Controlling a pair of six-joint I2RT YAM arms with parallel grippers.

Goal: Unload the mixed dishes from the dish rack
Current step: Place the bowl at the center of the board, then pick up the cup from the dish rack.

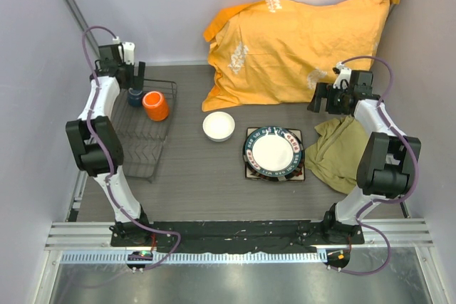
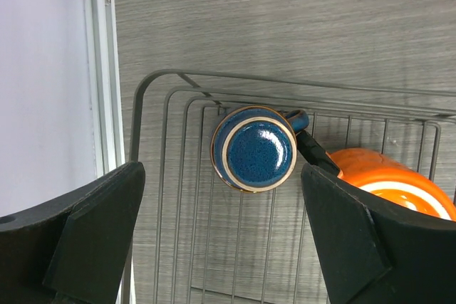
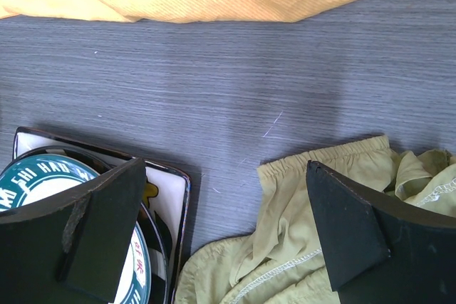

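Hovering right over the small dark blue cup (image 2: 253, 149), the left pincer (image 2: 222, 204) has its jaws spread wide and holds nothing, one finger on each side of the cup. That looks to me like a line-up for a grab from above. The cup sits at the far end of the dish rack (image 1: 146, 151) with the orange mug (image 1: 155, 105) just beside it, so it's a tight spot. The left arm reaches far forward with its wrist pointing down. The white bowl (image 1: 219, 126) and the round plate (image 1: 273, 152), stacked on the square plate (image 3: 169, 201), are already out on the table (image 1: 192, 169). The right pincer (image 3: 226, 169) is released too, parked over the table between the plates and a green cloth (image 3: 306, 233).
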